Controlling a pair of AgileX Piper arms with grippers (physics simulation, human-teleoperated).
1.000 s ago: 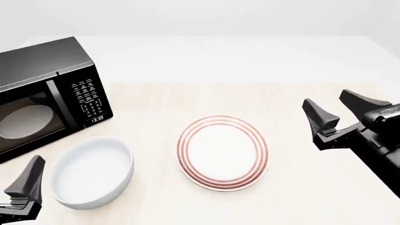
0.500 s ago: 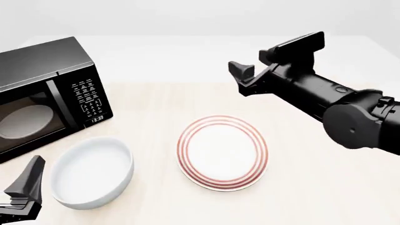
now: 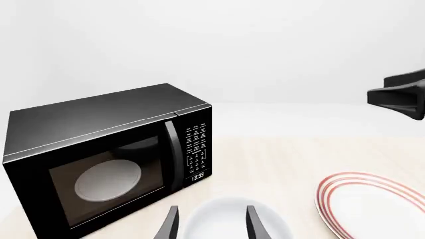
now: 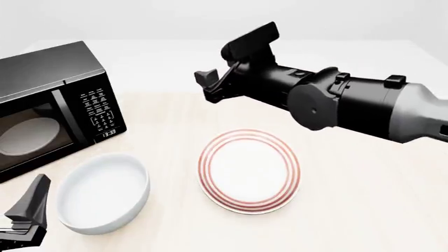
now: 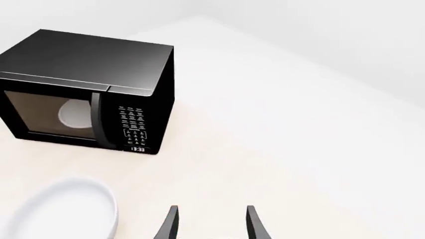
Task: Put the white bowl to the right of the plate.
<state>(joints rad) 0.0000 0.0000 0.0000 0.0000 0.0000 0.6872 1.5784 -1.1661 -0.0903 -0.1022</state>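
Observation:
The white bowl (image 4: 104,191) sits on the table at the front left, left of the red-ringed plate (image 4: 249,170). My left gripper (image 3: 212,226) is open and empty, low at the front left corner, just short of the bowl (image 3: 229,219); one of its fingers (image 4: 31,202) shows in the front view. My right gripper (image 4: 229,62) is open and empty, held high over the table behind the plate. The right arm reaches across from the right. In the right wrist view the bowl (image 5: 66,209) lies to the left of the right gripper (image 5: 211,226). The plate (image 3: 378,204) also shows in the left wrist view.
A black microwave (image 4: 49,105) with a closed door and a white disc inside stands at the far left, just behind the bowl. It also shows in the left wrist view (image 3: 106,154) and the right wrist view (image 5: 93,89). Light wooden tabletop (image 4: 364,199) lies right of the plate.
My right arm has swung from the right side up and leftward, and now stretches over the table behind the plate. The left gripper, bowl and plate have not moved.

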